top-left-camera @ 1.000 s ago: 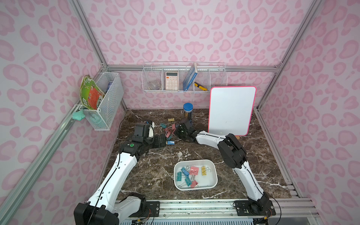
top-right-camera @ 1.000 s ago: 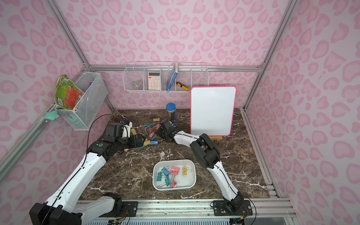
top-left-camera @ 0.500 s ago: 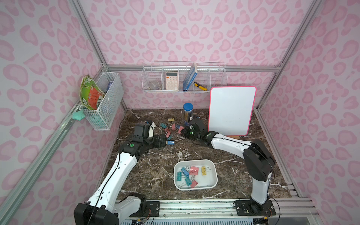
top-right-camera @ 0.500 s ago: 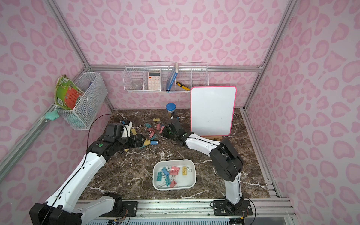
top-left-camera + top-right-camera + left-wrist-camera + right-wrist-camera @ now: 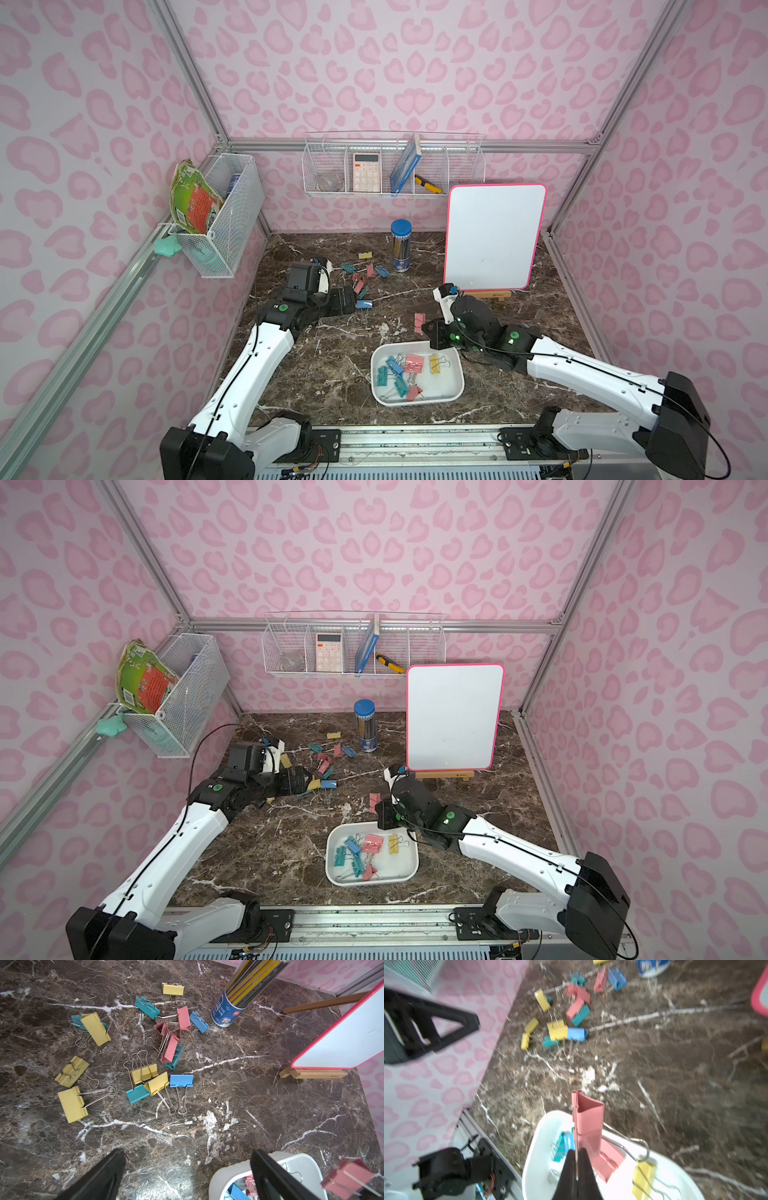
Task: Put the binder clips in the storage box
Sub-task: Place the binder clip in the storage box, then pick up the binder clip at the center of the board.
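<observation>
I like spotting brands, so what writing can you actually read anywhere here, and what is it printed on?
"HB": blue label of the pencil tube, left wrist view.
"50": lower on that label, less certain.
Chinese characters and red logo on that label: too blurred to read.
Keys of the calculator, print on the green packet, stamp on the easel base: too small to read.

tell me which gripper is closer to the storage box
Right. The right gripper, shut on a pink clip, hangs at the storage box's far rim; the left gripper is open farther back, by the loose clips.
</observation>
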You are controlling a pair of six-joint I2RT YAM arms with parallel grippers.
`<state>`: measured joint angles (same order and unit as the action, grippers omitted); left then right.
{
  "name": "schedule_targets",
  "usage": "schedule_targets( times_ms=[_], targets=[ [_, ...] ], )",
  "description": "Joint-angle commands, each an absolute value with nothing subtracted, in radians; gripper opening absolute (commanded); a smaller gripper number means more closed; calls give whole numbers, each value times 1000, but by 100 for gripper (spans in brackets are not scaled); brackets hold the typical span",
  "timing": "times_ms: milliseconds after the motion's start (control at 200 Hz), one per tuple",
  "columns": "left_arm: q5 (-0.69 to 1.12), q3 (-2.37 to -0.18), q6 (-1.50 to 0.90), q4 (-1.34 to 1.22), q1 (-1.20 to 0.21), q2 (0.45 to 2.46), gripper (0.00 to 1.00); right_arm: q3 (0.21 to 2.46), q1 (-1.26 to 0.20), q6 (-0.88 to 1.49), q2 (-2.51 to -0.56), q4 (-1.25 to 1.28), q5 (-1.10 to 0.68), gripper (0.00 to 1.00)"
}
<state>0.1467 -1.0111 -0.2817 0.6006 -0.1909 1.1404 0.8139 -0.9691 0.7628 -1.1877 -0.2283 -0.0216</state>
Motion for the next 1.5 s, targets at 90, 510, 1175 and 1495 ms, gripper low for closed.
schedule_targets(
  times_ms=[90, 510, 1175, 1495],
  targets=[
    [137, -1028, -285, 620, -190, 1183, 99, 676, -1082, 816, -1121, -316, -1, 0],
    [123, -1091, -377, 687, -190, 1347, 91, 666, -1144, 799, -1188, -237, 193, 30],
    [-58, -1446, -613, 680, -256, 1817, 52, 696, -822, 682, -1190, 148, 132, 41],
    [-83, -1660, -205, 718, -240, 2015, 28, 674, -803, 655, -1179, 189, 116, 42]
  ],
)
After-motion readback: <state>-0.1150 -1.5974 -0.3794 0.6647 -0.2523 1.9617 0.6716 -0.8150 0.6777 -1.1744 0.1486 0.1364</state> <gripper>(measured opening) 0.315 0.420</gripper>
